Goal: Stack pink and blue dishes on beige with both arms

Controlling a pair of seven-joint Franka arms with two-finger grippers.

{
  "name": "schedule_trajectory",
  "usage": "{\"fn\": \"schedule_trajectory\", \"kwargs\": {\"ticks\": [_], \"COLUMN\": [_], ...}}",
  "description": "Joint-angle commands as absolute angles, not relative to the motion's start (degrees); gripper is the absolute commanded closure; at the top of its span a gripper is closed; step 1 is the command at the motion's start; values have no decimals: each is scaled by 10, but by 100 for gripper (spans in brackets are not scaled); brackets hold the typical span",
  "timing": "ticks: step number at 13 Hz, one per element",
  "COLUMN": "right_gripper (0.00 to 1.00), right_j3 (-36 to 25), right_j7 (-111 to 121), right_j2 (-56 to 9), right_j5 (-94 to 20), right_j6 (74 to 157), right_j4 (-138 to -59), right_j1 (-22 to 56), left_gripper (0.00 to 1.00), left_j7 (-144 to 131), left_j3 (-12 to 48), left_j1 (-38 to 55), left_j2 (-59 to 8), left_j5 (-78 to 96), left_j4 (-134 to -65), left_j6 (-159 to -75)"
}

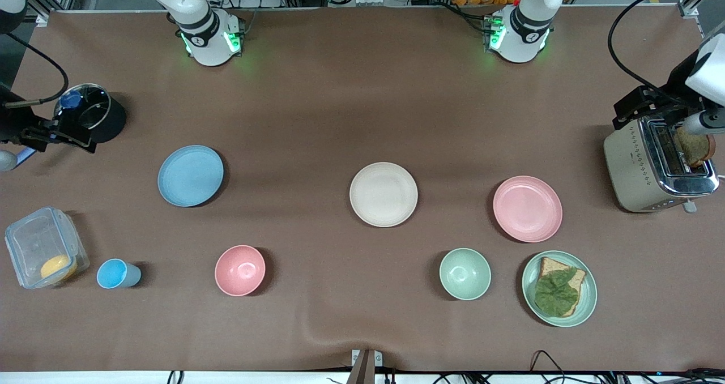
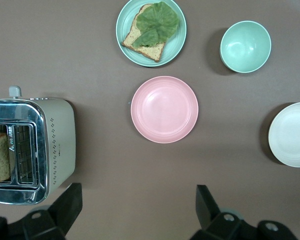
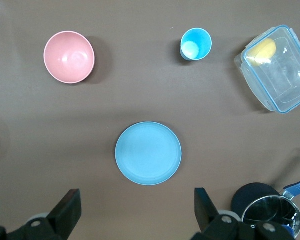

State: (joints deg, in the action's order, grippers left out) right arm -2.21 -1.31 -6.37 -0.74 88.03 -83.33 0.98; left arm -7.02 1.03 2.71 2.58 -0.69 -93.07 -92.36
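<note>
Front: beige plate lying mid-table; blue plate toward right arm's end of it, pink plate toward left arm's end.

L wrist: my left end effector hovering wide open near pink plate.

R wrist: right end effector hovering wide open near blue plate.

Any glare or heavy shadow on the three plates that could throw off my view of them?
Front view: even light, no glare on the blue plate, beige plate or pink plate, only thin edge shadows. Left wrist view: pink plate faintly sheened, sharp. Right wrist view: blue plate matte and sharp.
</note>
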Motion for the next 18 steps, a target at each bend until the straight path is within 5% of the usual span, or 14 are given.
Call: {"fn": "schedule_trajectory", "kwargs": {"ticks": [1,11,18], "right_gripper": [0,0,0], "right_j3": [-23,-22,-25], "right_j7": [-21,-20,-15], "right_j2": [-61,-61,-84], "right_j5": [-7,-7,-8], "right_j6": [873,872,869], "right_j4": [-830,-830,-839], "right_j1": [12,12,-3], "left_gripper": [0,0,0], "left_j7": [-59,-98,-133], "left_j3": [10,10,12], "left_j1": [18,-1,-6], "left_j2": [33,-26,-87], "left_j5": [-18,-15,-15], "left_j4": [-931,-953,-1140], "left_j6": [-925,-938,-1217]}}
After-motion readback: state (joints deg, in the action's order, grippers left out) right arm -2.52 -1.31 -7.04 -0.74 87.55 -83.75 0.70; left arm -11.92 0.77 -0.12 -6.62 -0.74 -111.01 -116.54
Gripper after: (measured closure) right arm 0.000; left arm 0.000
